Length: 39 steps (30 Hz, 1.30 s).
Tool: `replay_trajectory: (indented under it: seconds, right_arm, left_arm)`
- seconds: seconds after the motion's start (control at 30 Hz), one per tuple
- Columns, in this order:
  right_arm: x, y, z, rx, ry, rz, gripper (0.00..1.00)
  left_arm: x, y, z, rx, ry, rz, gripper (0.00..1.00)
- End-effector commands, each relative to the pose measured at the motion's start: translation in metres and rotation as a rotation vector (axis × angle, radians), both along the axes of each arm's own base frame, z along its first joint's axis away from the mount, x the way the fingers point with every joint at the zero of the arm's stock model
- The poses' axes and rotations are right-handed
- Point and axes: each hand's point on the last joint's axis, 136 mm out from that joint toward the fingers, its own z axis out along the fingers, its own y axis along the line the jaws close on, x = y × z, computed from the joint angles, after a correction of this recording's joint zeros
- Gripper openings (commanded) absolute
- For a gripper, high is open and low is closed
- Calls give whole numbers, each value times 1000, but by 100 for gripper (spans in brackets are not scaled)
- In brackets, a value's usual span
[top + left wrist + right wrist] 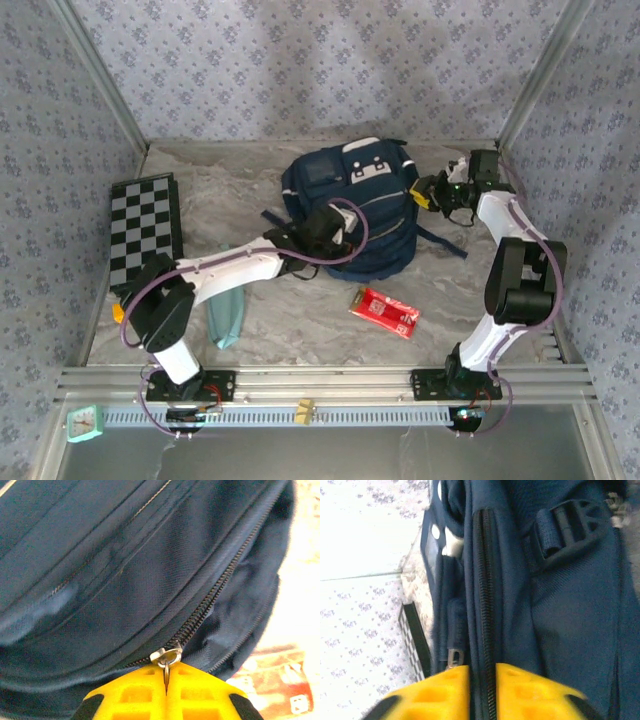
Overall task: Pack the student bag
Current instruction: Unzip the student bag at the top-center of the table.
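Observation:
The student bag, a navy backpack with a white buckled panel, lies in the middle of the table. My left gripper rests against its near left side. In the left wrist view the yellow fingers are shut on the metal zipper pull of a closed zipper. My right gripper is at the bag's right side. Its jaws stand slightly apart, with a closed black zipper seam of the bag running between them. A second zipper pull hangs just left of the left finger.
A folded chessboard lies at the left edge of the table. A red packet lies in front of the bag, and a pale teal item sits under the left arm. Patterned walls enclose the table on three sides.

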Motion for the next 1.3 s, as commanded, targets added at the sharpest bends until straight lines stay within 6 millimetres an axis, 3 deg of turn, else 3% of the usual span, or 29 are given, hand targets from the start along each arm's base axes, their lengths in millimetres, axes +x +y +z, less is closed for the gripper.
replay_trajectory:
  seconds: [0.0,0.23,0.4,0.77,0.9,1.0,1.1,1.27]
  right_arm:
    - [-17,2,14,-16,-48,-21,43]
    - [-94,50,3,60,-14,-65,74]
    - [-98,72,0,123,-23,-117,76]
    - [-84,104,-23,76,53,-185,48]
    - [-88,99,-41,6,111,-206,23]
    - [-90,95,-42,-5,112,-181,10]
    - [-90,83,-39,-9,115,-159,0]
    - [-87,57,-20,97,83,-174,0]
  left_arm:
    - [12,-8,7,0,7,40,0]
    - [21,-27,14,-16,-1,8,0]
    - [19,-26,13,-8,4,-4,0]
    - [19,-26,14,-13,3,-3,0]
    - [20,-24,14,7,-12,-3,0]
    - [20,-14,10,47,-19,4,0]
    - [19,5,-4,117,-27,22,0]
    - [32,60,-37,189,26,146,0]
